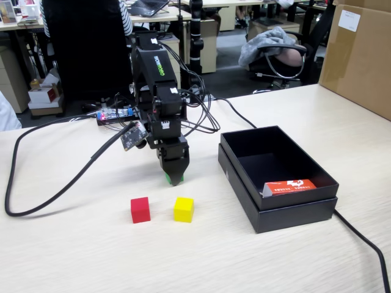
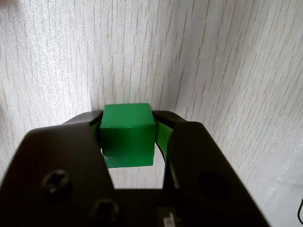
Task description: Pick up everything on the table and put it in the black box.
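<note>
So right now the gripper point(image 1: 175, 179) sits low over the table point(image 1: 91, 256) in the middle of the fixed view, pointing pretty much straight down, and you can only catch a sliver of green at its tip there. The wrist view tells the real story: the green cube point(image 2: 128, 135) is sitting square between the two jaws, with each jaw up against a side face, so I'd call it pinched on the cube rather than just hovering around it. Whether it's off the tabletop or still resting on it, I honestly can't tell from either view. Coming in from straight above makes sense for a block this small, since you get two flat parallel faces to squeeze. The red cube point(image 1: 140, 209) and yellow cube point(image 1: 183, 209) sit side by side, near each other but not touching, lower in the frame just in front of the gripper, untouched. The black box point(image 1: 244, 183) is off to the right of center, open top, with an orange-red and white carton point(image 1: 287, 186) lying at its near end, so the roomy empty part toward the back looks like the obvious drop spot. My guess is green is first of three, no cubes in the box yet.
</note>
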Action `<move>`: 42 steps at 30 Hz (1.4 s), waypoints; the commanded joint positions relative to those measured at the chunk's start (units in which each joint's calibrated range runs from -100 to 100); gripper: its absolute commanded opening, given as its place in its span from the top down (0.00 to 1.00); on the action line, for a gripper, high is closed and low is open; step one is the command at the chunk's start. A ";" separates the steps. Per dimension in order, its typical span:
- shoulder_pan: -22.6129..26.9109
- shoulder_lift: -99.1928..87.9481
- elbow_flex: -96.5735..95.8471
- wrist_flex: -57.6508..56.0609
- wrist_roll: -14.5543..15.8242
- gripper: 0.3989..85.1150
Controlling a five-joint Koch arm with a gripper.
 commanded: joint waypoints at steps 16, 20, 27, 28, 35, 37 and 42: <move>15.97 -24.52 23.33 -3.14 5.27 1.00; 17.97 -4.55 36.84 -3.14 6.74 1.00; 18.56 16.22 39.65 -3.14 7.86 0.99; 18.56 17.71 39.56 -3.14 7.86 0.99; 18.56 22.99 39.37 -4.26 8.16 0.85; 18.61 23.22 38.65 -4.86 8.35 0.71; 18.56 19.20 36.38 -4.95 8.94 0.50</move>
